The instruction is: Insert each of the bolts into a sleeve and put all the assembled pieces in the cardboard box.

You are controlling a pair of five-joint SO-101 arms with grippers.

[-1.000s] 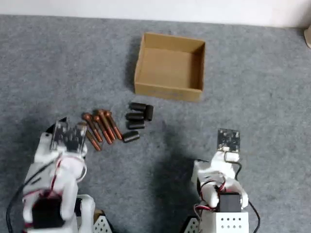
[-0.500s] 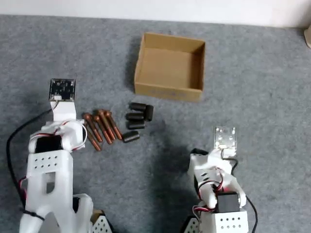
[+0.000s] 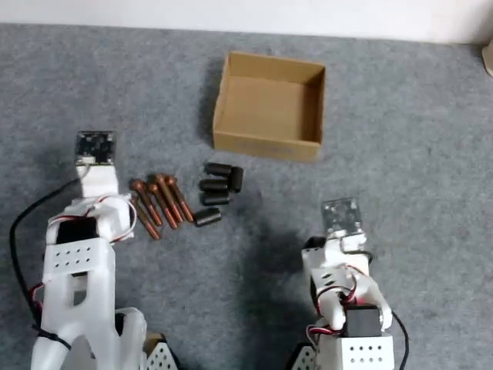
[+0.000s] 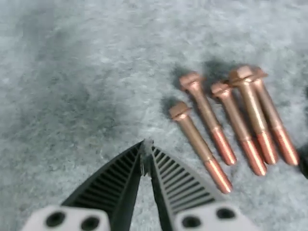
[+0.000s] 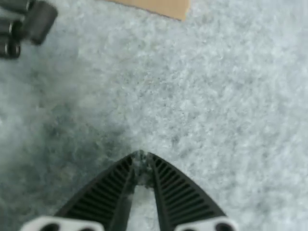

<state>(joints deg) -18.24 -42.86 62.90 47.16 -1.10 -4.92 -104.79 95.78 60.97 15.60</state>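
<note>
Black ribbed fingers (image 4: 120, 178) of the left pincer (image 4: 147, 147) are pressed together at their tips with nothing between them. They hang over the grey felt table cover (image 4: 72, 72), just beside five copper-coloured metal bolts (image 4: 226, 125) that lie loose, side by side. Near the bolts, a cluster of short black cylindrical sleeves (image 3: 216, 191) lies on the felt. The right pincer (image 5: 140, 159) is likewise closed and holds nothing, over the same felt. Beyond the sleeves stands the open brown cardboard box (image 3: 266, 145).

Copper-red bolts (image 3: 160, 202) here, black sleeves (image 3: 217, 190) at their three o'clock, plain tan cardboard box (image 3: 266, 145), speckled grey carpet (image 3: 416, 154) under everything.
</note>
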